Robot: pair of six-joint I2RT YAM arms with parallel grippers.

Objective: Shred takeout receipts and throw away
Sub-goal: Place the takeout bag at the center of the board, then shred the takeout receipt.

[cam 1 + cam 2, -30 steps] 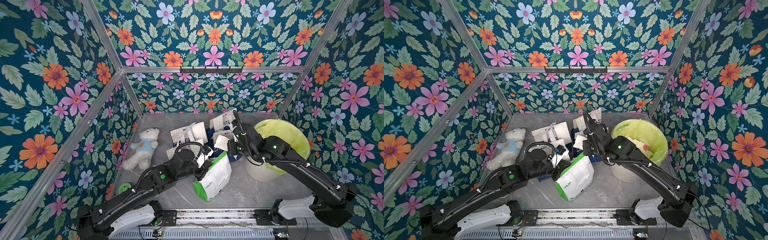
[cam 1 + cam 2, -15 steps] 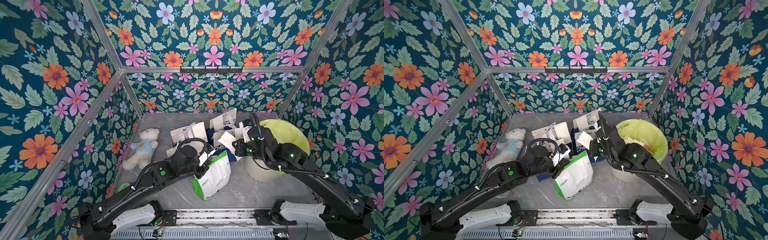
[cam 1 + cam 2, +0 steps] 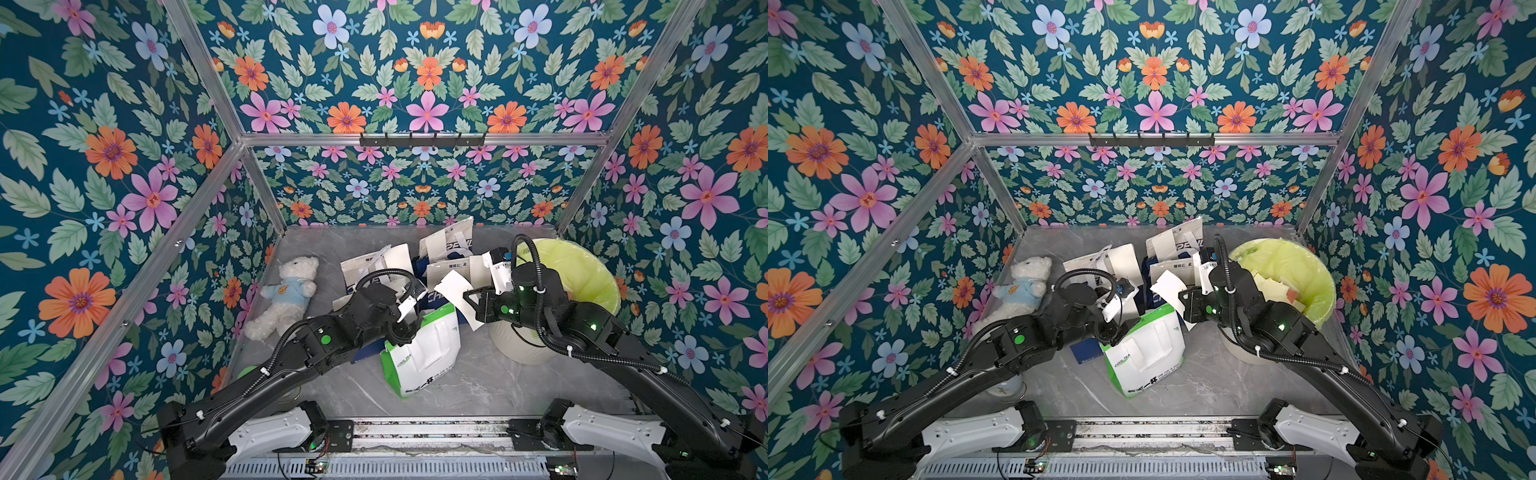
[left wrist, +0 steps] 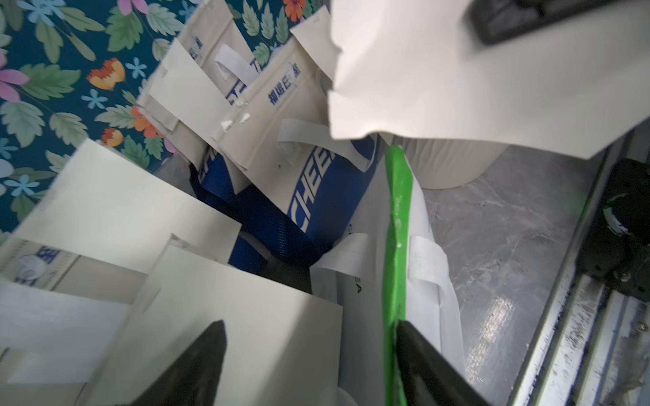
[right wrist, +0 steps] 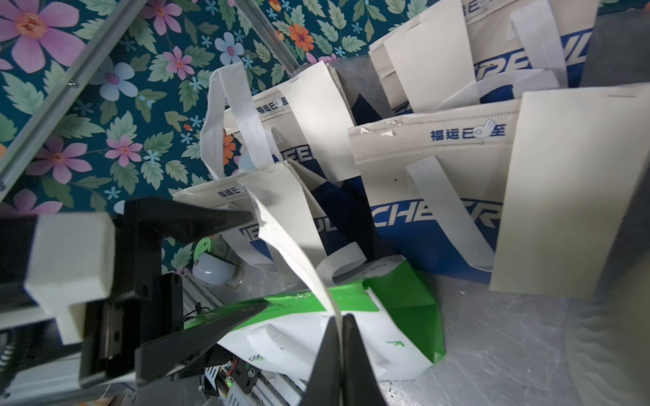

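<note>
My right gripper (image 5: pixel 339 318) is shut on the edge of a white takeout receipt (image 5: pixel 281 225) with a ragged, torn side. Both top views show this sheet (image 3: pixel 453 291) (image 3: pixel 1168 286) hanging in the air left of the bin, above the bags. My left gripper (image 4: pixel 309 325) (image 3: pixel 409 330) is open over the green-and-white bag (image 3: pixel 424 349) with nothing gripped; a plain white sheet (image 4: pixel 228 316) lies below its fingers. The right wrist view also shows the left gripper (image 5: pixel 253 260) with jaws apart. More white sheets (image 5: pixel 569 186) rest on the white-and-blue bags (image 3: pixel 449 243).
A white bin with a yellow-green liner (image 3: pixel 582 282) (image 3: pixel 1304 266) stands at the right, with paper pieces (image 3: pixel 1275 286) inside. A white teddy bear (image 3: pixel 286 295) lies at the left. A white mug (image 5: pixel 214 269) stands near the front rail (image 3: pixel 415 432).
My left gripper has opened after being shut. The right gripper has carried the receipt to the right, nearer the bin.
</note>
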